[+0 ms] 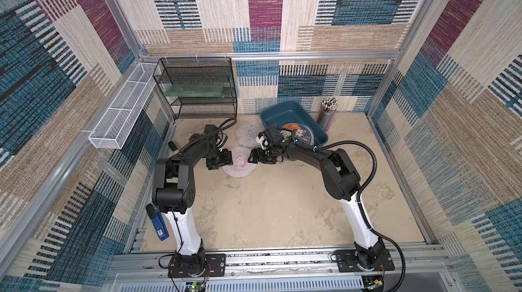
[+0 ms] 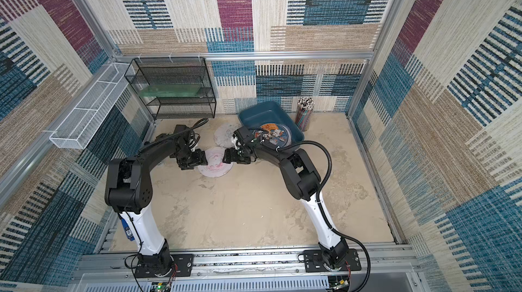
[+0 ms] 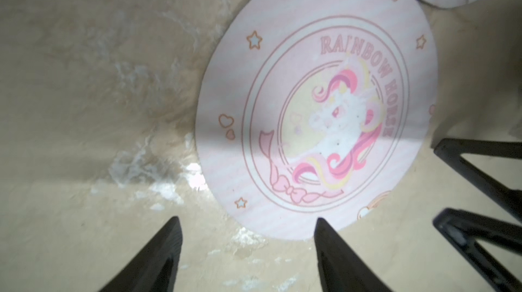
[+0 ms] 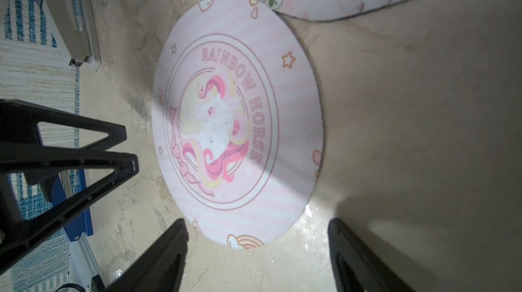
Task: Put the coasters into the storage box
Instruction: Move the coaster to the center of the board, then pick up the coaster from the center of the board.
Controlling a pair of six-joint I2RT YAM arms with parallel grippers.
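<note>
Two round, thin pastel coasters lie flat and face up on the beige tabletop (image 1: pixel 268 208); being round, they have no long axis. The pink one printed with a unicorn (image 1: pixel 240 167) sits between the two grippers. The paler one with butterflies (image 1: pixel 248 134) lies just beyond it, touching its far edge in the wrist views.

One teal-blue rectangular plastic storage box (image 1: pixel 284 111) stands far right, open side up. Its long axis runs far to near, slanting right. Inside is a pile of coasters topped by an orange-and-blue cartoon one (image 1: pixel 300 133) (the number in the pile cannot be told).

The left gripper (image 3: pixel 248 220) and the right gripper (image 4: pixel 257 221) hang on opposite sides of the pink coaster. Both have their jaws spread wide and hold nothing.
</note>
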